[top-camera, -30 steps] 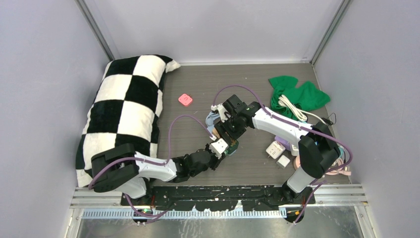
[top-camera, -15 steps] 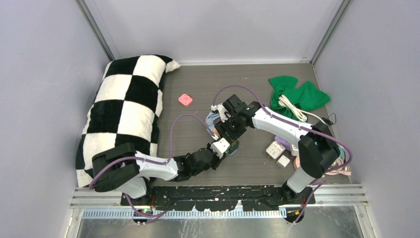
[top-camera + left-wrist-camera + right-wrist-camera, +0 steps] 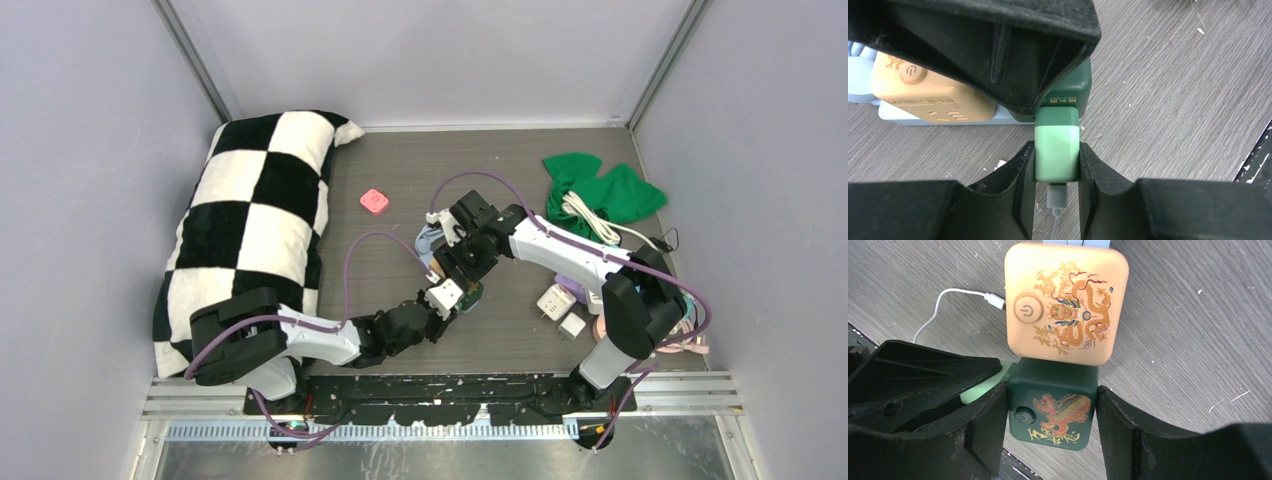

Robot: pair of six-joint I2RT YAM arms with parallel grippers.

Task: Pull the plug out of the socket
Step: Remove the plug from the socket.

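A light green plug (image 3: 1056, 150) with a white USB cable (image 3: 1056, 197) in its back end sits in the side of a dark green socket cube (image 3: 1053, 410) with a dragon print. My left gripper (image 3: 1056, 167) is shut on the plug, one finger on each side. My right gripper (image 3: 1050, 425) is shut on the dark green cube from above. An orange socket cube (image 3: 1065, 302) adjoins the green one. In the top view both grippers meet at the table's middle, left (image 3: 458, 298) and right (image 3: 463, 265).
A black-and-white checkered pillow (image 3: 260, 220) lies along the left. A small pink object (image 3: 374, 201) lies behind the arms. A green cloth (image 3: 600, 190) with a coiled white cable (image 3: 590, 215) is at the back right. White adapters (image 3: 556, 300) lie near the right arm.
The left arm's rear links have shifted slightly to the right. Both grips and the plug look unchanged.
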